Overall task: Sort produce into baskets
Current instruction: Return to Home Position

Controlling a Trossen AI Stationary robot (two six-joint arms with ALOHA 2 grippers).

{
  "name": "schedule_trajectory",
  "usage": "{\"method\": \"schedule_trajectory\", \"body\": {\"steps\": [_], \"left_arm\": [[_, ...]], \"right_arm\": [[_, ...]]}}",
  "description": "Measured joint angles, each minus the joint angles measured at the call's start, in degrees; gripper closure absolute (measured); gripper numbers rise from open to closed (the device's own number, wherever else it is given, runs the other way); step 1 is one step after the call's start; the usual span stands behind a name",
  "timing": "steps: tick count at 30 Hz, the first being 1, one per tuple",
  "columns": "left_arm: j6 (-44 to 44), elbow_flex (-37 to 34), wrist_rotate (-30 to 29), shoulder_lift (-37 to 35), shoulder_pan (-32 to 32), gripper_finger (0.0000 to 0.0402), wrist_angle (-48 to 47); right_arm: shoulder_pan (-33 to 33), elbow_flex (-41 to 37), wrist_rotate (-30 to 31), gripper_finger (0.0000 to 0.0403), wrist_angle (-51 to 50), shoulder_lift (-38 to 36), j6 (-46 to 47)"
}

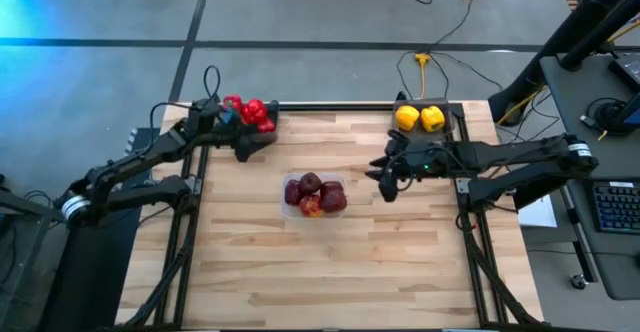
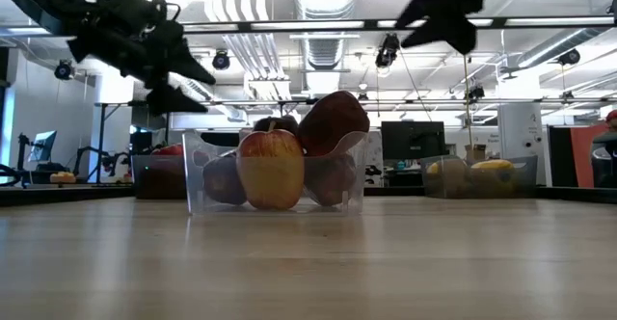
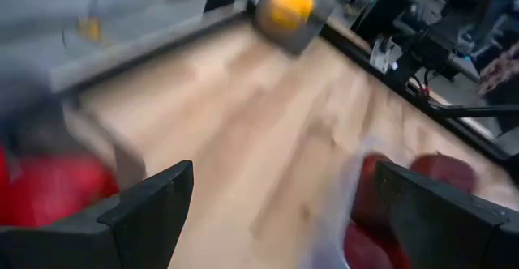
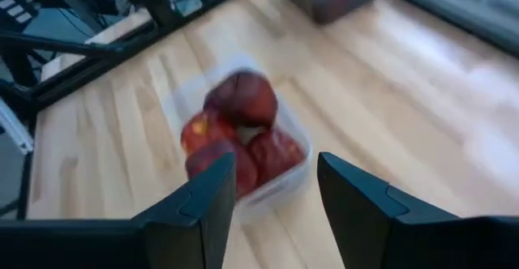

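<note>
Several dark red apples (image 1: 314, 194) lie piled in the clear container (image 1: 290, 202) at the table's middle; they also show in the right wrist view (image 4: 239, 131) and the low view (image 2: 275, 166). Red peppers (image 1: 250, 112) fill a dark tray at the far left. Two yellow peppers (image 1: 420, 118) lie in a dark tray (image 1: 455, 112) at the far right. My left gripper (image 1: 262, 144) is open and empty, raised next to the red peppers. My right gripper (image 1: 378, 182) is partly shut and empty, raised to the right of the container.
Bare wood takes up the table's near half (image 1: 320, 272). Black frame rails (image 1: 330, 105) run along the table's edges. A desk with a keyboard (image 1: 615, 207) stands off the table's right.
</note>
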Motion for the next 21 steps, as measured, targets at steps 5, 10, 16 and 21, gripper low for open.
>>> {"method": "schedule_trajectory", "body": {"steps": [5,10,16,21], "left_arm": [[-1.25,0.89,0.00,5.95,-0.03,0.0037,7.19],[-5.14,2.23,-1.98,8.50,-0.30,0.0037,13.15],[-0.68,2.21,-0.91,5.08,-2.45,0.0037,25.98],[1.89,2.41,1.58,2.68,-4.15,0.0037,27.99]], "right_arm": [[-0.23,-4.38,5.70,0.0241,2.69,-2.73,-2.93],[0.21,-9.11,14.67,0.0241,4.28,-6.18,-12.49],[0.19,-23.77,14.31,0.0241,19.96,-17.99,-22.48],[0.17,-37.60,2.83,0.0241,33.82,-30.87,-24.82]]}}
